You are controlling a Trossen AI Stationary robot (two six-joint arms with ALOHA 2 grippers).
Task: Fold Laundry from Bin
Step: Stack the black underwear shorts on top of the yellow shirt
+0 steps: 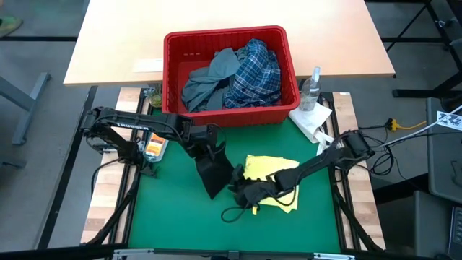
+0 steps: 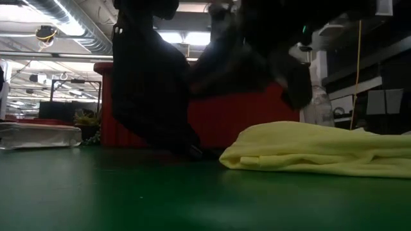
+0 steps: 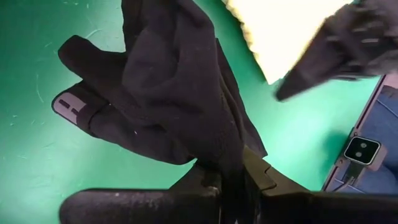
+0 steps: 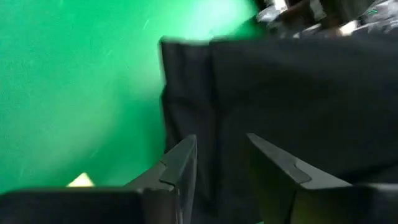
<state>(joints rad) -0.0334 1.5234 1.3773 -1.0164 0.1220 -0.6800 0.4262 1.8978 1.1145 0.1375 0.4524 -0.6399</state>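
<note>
My left gripper (image 1: 208,144) is shut on a dark navy garment (image 1: 214,173) above the green mat, left of centre. The garment hangs below it, and its lower end (image 2: 192,151) rests on the mat. My right gripper (image 1: 242,193) is open at the garment's lower right side, and the dark cloth (image 4: 298,93) fills its wrist view. A small yellow garment (image 1: 271,177) lies folded on the mat under the right arm. The red bin (image 1: 173,72) stands at the far edge and holds a grey-blue garment (image 1: 209,83) and a plaid shirt (image 1: 256,72). My left gripper pinches a bunched upper part of the navy garment (image 3: 227,158) between its two fingers, coming from above. Several layers are gathered in the hold. The garment hangs slack below the fingers, with its lower end on the mat. My right gripper has its open fingers (image 4: 183,162) on either side of a cloth edge. I cannot tell whether they touch it.
A clear spray bottle (image 1: 312,90) and a white paper towel (image 1: 312,119) are right of the bin. A small orange object (image 1: 154,148) lies at the mat's left edge. Bare green mat (image 1: 173,217) lies near the front, on the left.
</note>
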